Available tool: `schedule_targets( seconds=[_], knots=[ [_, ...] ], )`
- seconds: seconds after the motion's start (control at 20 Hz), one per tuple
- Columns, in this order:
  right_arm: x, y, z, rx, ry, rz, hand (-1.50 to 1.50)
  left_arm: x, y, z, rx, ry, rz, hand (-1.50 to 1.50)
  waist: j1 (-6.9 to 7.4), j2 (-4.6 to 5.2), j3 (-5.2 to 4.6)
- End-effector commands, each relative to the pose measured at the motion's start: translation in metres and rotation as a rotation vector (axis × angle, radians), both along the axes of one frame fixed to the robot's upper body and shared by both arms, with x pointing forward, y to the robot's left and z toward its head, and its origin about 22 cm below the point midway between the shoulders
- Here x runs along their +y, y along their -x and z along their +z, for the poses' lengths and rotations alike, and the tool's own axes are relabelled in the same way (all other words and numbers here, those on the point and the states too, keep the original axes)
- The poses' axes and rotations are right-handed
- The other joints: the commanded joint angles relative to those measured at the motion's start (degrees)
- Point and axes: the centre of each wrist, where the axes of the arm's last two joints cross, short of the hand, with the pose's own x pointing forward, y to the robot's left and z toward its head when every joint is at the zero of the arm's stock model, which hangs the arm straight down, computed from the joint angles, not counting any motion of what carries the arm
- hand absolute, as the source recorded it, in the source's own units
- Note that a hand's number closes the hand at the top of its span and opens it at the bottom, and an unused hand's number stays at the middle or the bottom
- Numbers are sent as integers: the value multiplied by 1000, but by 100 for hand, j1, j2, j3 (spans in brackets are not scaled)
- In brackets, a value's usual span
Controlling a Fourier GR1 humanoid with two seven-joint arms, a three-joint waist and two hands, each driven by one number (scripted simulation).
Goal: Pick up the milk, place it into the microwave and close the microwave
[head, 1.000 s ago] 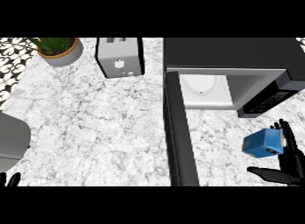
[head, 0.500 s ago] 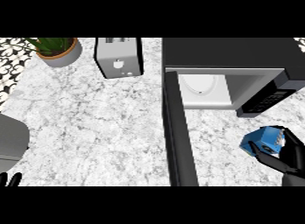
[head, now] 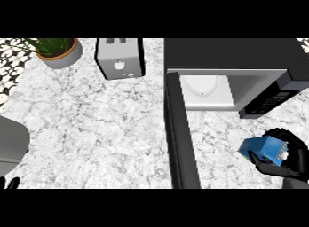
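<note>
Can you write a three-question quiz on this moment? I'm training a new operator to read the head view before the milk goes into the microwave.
1. True or false: the microwave door stands open.
2. Which hand holds the blue milk carton? A) the left hand B) the right hand C) neither
3. Fill in: between the potted plant and the microwave, at the back of the counter, stands a ____.

Key
1. True; the door swings out toward the viewer and the cavity shows.
2. B; its fingers curl round the carton, which is in front of the microwave, not yet inside. The left hand rests at the lower left edge.
3. toaster
</note>
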Motion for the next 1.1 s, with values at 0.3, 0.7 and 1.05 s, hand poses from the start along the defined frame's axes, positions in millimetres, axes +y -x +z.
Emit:
schedule_targets(
  seconds=[0.3,0.7,1.05],
  knots=[
    [11,-11,23,-50,-60,220,150,6,10,3,1,18,-5,-150,19,-12,-3],
    [47,-16,82,-61,28,215,150,5,13,0,-2,21,14,-150,-4,-9,-5],
    [87,-52,118,-19,122,151,150,13,13,-2,16,23,4,-150,14,-2,-3]
  ],
)
